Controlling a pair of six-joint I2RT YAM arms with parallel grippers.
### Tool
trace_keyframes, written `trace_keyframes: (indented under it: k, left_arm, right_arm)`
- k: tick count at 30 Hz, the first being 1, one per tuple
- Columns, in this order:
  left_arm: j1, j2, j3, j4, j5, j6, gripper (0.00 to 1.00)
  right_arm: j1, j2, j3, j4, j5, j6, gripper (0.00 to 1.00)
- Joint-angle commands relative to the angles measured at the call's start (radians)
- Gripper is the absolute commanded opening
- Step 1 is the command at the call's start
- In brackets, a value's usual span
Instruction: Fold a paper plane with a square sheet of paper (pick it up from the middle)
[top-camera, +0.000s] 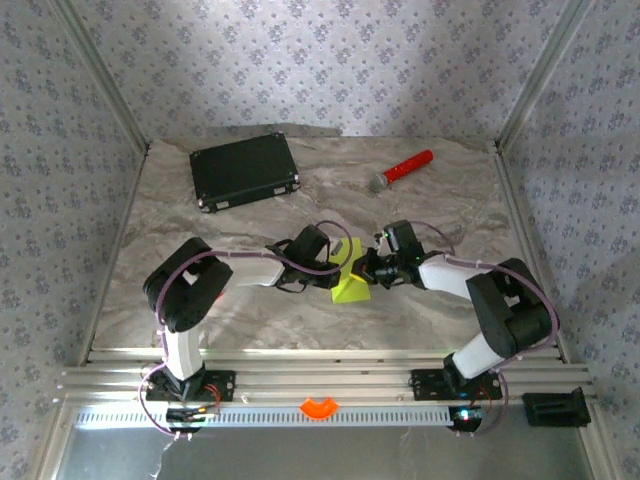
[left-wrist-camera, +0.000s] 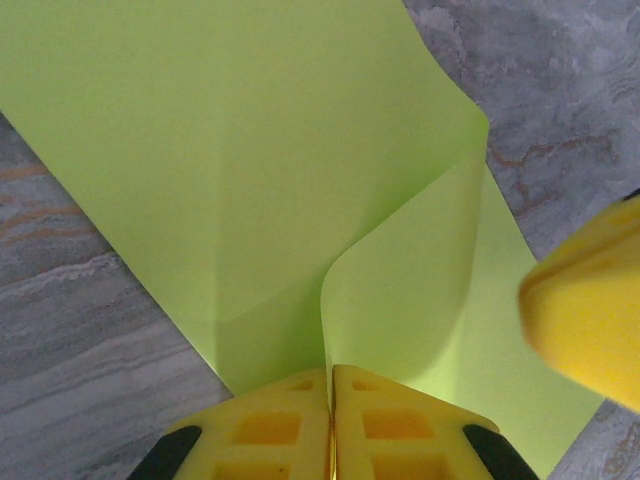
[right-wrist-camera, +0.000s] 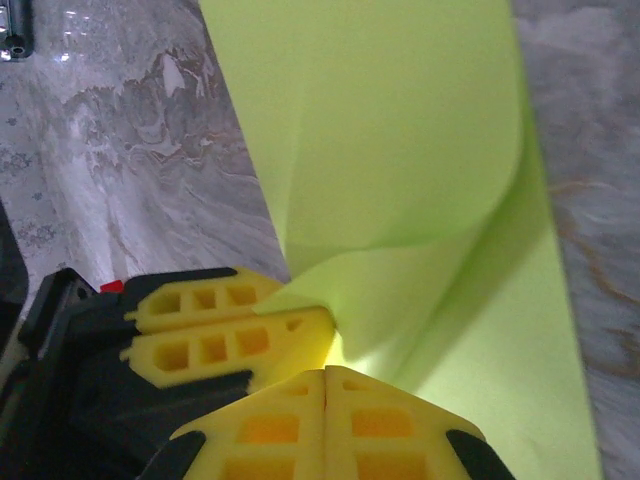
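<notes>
Sheet (top-camera: 350, 288) between left hand (left-wrist-camera: 330, 375), right hand (right-wrist-camera: 325, 375); case (top-camera: 245, 170) behind.

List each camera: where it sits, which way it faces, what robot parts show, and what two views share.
Top external: above and behind the bases, looking down on the table; left arm, right arm, case, microphone.
Left wrist: on the left arm, facing along the left gripper, shut on the paper.
Right wrist: on the right arm, facing along the right gripper, shut above the paper.
Shared: both wrist views show the curled paper.

We record left arm (top-camera: 190, 290) and right arm (top-camera: 510, 305): black joints, white links, purple cables (top-camera: 335, 224). Yellow fingers (left-wrist-camera: 270, 425), rectangular recesses, black at seven o'clock.
</notes>
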Motion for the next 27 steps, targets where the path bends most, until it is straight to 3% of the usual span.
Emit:
trace_keyframes:
  k: [1,19,27]
  left_arm:
    - [0.003,0.037,0.013,-0.047,0.007,0.018,0.10]
    - [0.003,0.046,0.016,-0.065,0.017,0.036,0.09]
    - [0.002,0.050,0.026,-0.088,0.021,0.045,0.09]
  right_arm:
    - [0.017,0.043,0.038,0.005,-0.002,0.027,0.00]
    - [-0.009,0.077,-0.067,-0.001,0.033,-0.005,0.00]
    - [-0.032,0.002,0.006,-0.012,0.001,-0.011,0.00]
